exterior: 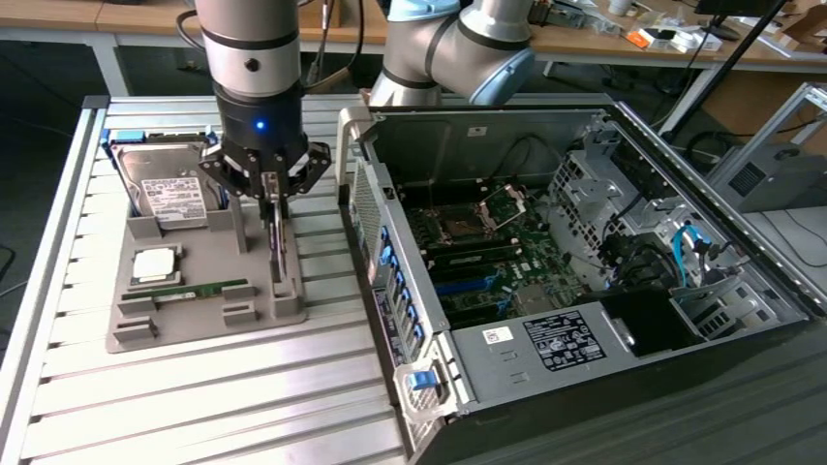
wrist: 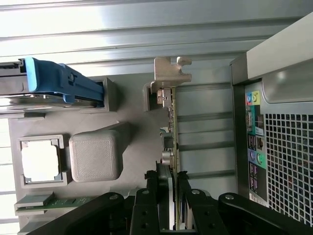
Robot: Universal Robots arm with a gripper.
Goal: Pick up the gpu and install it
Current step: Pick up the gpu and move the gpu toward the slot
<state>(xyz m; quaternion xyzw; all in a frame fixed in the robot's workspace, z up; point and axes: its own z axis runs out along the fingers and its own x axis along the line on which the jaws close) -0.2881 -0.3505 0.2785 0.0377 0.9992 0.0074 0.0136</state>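
The gpu is a thin dark card standing on edge in a slot of the grey holder tray. It stands just to the exterior view's left of the open computer case. My gripper reaches straight down over the card's upper edge. In the wrist view the gpu shows edge-on, with its metal bracket at the far end. My gripper has one black finger pressed against each face, shut on the card. Whether the card has left its slot, I cannot tell.
On the same tray lie a silver hard drive with a blue bracket, a CPU and a green RAM stick. The motherboard lies exposed inside the case. The case's rear port panel stands close beside the card.
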